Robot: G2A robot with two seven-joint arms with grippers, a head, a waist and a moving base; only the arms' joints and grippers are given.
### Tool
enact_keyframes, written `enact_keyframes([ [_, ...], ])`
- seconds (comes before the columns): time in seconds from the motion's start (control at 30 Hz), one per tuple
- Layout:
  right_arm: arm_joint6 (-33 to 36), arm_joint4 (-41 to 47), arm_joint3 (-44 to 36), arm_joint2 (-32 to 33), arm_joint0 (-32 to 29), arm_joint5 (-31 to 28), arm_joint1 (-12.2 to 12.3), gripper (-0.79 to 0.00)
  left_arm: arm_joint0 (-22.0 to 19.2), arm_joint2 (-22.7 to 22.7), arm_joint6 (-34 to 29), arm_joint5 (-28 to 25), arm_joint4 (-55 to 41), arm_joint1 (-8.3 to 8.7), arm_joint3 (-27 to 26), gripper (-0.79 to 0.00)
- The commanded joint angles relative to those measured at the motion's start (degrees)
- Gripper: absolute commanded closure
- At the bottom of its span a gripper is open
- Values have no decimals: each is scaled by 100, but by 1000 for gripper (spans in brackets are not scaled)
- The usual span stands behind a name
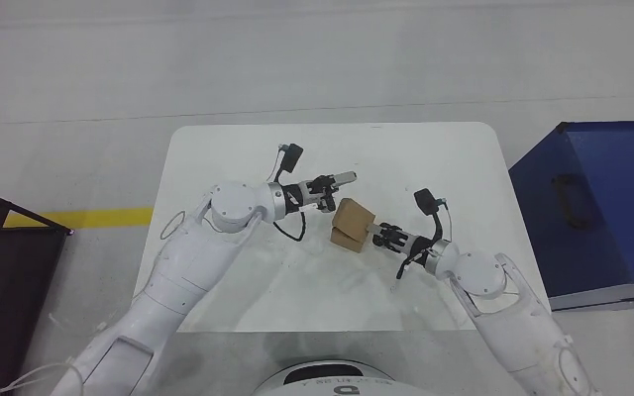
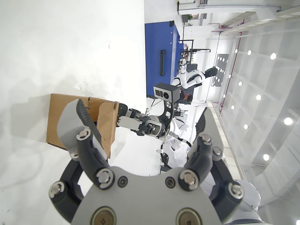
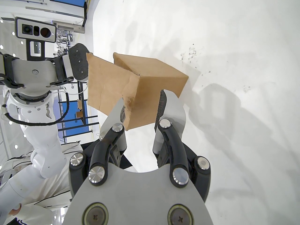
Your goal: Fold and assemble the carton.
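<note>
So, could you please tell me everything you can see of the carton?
The carton is a small brown cardboard box, partly assembled, with one creased flap standing open. It is near the middle of the white table. The right gripper is part open around one corner; the open left gripper is close by the flap.

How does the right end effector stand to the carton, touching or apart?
Touching. The right wrist view shows the right end effector part open against the carton, both fingers at its corner.
</note>
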Motion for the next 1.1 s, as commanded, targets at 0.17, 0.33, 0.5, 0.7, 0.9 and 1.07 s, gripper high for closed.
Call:
enact_keyframes([
  [0.17,54,-15,-15,-59,67,43,-7,-329,-133,197,14,-39,-3,-73,201,-785],
  [0.33,58,-156,1,-135,140,172,-12,-323,-182,296,-21,-17,55,-104,293,-785],
  [0.5,134,-269,8,-223,216,299,-17,-320,-197,355,-61,-21,48,-129,353,-785],
  [0.7,195,-336,-30,-290,268,363,-21,-320,-238,362,-92,-57,41,-149,400,-785],
  [0.9,223,-374,-20,-335,315,430,-25,-317,-296,345,-166,32,150,-145,473,-785],
  [1.07,226,-376,2,-355,352,464,-30,-311,-294,287,-224,65,267,-121,470,-785],
])
